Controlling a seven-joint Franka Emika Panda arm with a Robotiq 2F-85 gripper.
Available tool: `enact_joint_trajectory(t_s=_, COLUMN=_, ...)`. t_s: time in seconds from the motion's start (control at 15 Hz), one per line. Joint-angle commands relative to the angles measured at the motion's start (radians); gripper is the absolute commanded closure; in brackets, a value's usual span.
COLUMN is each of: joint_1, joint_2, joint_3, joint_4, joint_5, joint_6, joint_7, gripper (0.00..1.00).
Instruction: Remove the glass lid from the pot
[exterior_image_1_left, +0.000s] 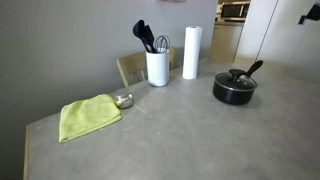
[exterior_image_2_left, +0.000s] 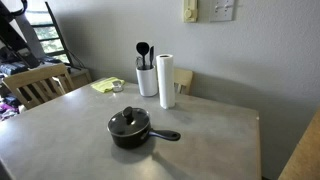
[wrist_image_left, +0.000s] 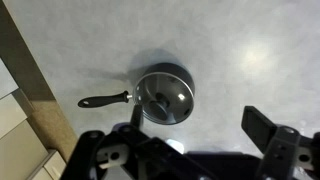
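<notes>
Wrist view: glass lid (wrist_image_left: 175, 90) seated on pot (wrist_image_left: 104, 100), mid-worktop (wrist_image_left: 250, 50), below me. My fingers (wrist_image_left: 266, 132) spread wide, empty. Lid looks rigid, slick, breakable, lightish. Pinch centre knob (wrist_image_left: 160, 98), lift straight.

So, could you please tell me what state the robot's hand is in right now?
Hand: open, holding nothing, above the pot, whose glass lid is on.
</notes>
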Motion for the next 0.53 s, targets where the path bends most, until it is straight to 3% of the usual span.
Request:
enact_joint_trajectory(t_s=0.0, joint_1=0.016, joint_2=0.002, joint_3=-0.014, joint_4=0.003, joint_5=-0.01, joint_6=-0.005, joint_7=0.008, gripper=0.0)
enact_joint_trajectory(t_s=0.33, joint_1=-0.027, joint_2=0.101, joint_3=-0.045, joint_4=0.034, joint_5=-0.038, joint_6=0.032, joint_7=0.012, gripper=0.0)
enact_joint_trajectory(t_s=0.47, joint_1=-0.019, joint_2=0.189, joint_3=-0.092, joint_4=0.07, joint_5=-0.022, joint_6=0.024, joint_7=-0.051, gripper=0.0)
